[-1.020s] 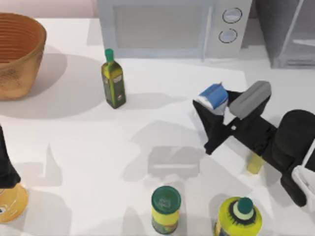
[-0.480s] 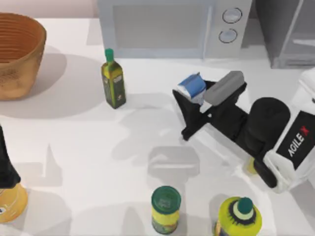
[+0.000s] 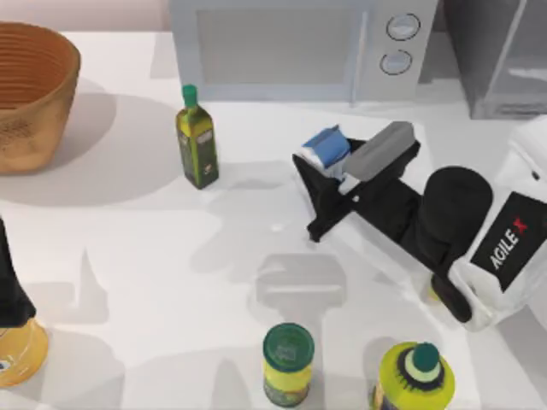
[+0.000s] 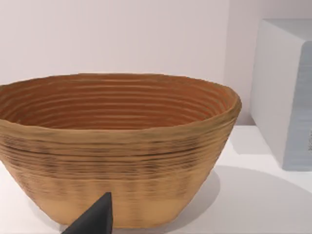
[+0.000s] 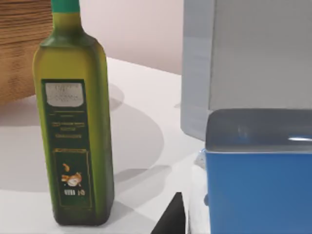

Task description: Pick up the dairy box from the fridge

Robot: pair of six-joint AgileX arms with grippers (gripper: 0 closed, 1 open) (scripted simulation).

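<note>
My right gripper (image 3: pixel 329 175) grips the blue dairy box (image 3: pixel 326 148) above the table (image 3: pixel 128 239), clear of the fridge (image 3: pixel 500 55); my arm reads AGILE X; left arm parked at the left edge.

Readable text: one brand mark
We read "AGILE X" on our right arm (image 3: pixel 504 248), behind the right gripper (image 3: pixel 320 192); the bottle (image 5: pixel 73 122) label is illegible.
</note>
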